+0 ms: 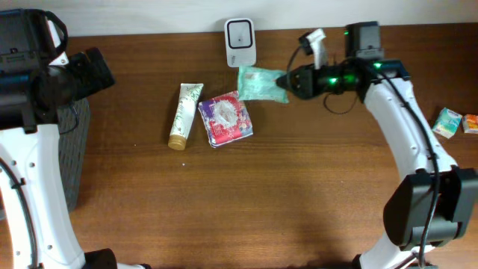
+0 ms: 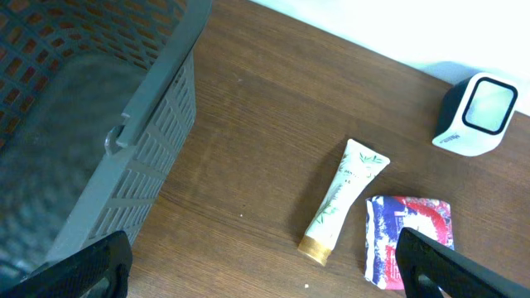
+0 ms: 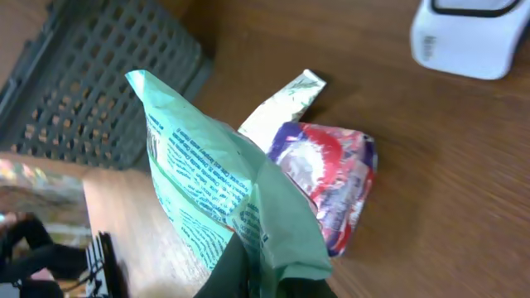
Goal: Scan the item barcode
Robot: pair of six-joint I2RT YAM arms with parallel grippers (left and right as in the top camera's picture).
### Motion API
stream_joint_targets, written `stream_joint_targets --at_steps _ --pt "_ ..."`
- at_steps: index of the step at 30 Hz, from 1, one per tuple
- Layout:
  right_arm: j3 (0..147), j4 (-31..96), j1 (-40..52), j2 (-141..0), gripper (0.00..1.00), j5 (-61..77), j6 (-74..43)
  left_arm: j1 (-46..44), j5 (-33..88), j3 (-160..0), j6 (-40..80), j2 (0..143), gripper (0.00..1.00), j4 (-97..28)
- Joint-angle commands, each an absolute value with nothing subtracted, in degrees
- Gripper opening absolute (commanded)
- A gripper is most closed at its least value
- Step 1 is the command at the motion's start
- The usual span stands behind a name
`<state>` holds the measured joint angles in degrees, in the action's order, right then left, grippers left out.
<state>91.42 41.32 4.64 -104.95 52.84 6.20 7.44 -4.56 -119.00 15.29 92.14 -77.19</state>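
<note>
My right gripper (image 1: pixel 287 82) pinching a mint-green plastic pouch (image 1: pixel 259 84), probably lifted, near white boxy scanner (image 1: pixel 240 42), my left gripper (image 2: pixel 261 269) spread wide.

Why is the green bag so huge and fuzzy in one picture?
Right wrist view: the green bag sits right by the lens, so it looks huge and its bottom goes soft. Left wrist view: the near basket blurs too. Overhead view: the bag looks small and clear, with green lights glowing on the right arm.

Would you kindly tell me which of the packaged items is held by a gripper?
The mint-green pouch, pinched by the right gripper; the cream tube and red-and-purple packet lie on the table.
</note>
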Motion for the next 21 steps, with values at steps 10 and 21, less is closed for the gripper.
stream_joint_targets --at_steps 10,21 --pt "92.5 48.4 5.7 -103.3 0.04 17.4 -11.8 7.7 -4.8 -119.2 15.8 91.7 0.99 -77.3" --pt "92.5 69.3 6.1 -109.6 0.04 -29.7 -19.8 7.7 -4.8 -119.2 15.8 91.7 0.99 -77.3"
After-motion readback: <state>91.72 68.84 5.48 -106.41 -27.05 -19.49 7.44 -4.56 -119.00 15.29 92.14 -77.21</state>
